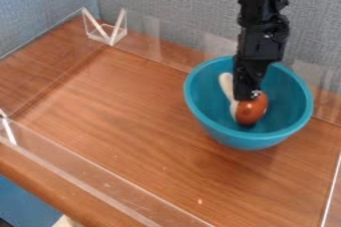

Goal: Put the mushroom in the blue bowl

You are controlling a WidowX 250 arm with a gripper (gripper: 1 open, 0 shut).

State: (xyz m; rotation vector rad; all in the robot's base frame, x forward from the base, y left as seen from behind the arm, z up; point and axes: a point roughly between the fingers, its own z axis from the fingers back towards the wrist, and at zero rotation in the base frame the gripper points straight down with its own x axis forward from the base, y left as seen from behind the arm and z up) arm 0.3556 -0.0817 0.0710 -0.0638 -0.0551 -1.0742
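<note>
One step is left by my reading, the release. The small toy mushroom with the orange-brown cap and cream-white stem (253, 108) is already down inside the large, round, teal-blue plastic bowl (206, 112), which sits at about 3 o'clock on the brown wooden tabletop (120, 102). The black robot gripper (249, 94) reaches straight down into the bowl from 12 o'clock with its fingers drawn together on the mushroom; the cap shows just under the fingertips toward 6 o'clock, and a pale bit that I take for the stem peeks out at about 10 o'clock of them. You cannot tell from this one view whether the cap rests on the glossy floor of the bowl or hangs just above it, so treat the drop as short but not nil. Your next move is to let the fingers part where they are, without travelling sideways; the toy is well inside the rim and should stay in the hollow, though its rounded cap may roll a little. Then lift the arm straight up toward 12 o'clock until it clears the rim, and keep off the bowl's wall, since a light plastic bowl would likely slide if nudged. The small clear folded plastic stand (104, 24) at 11 o'clock is well apart and should not concern you.
</note>
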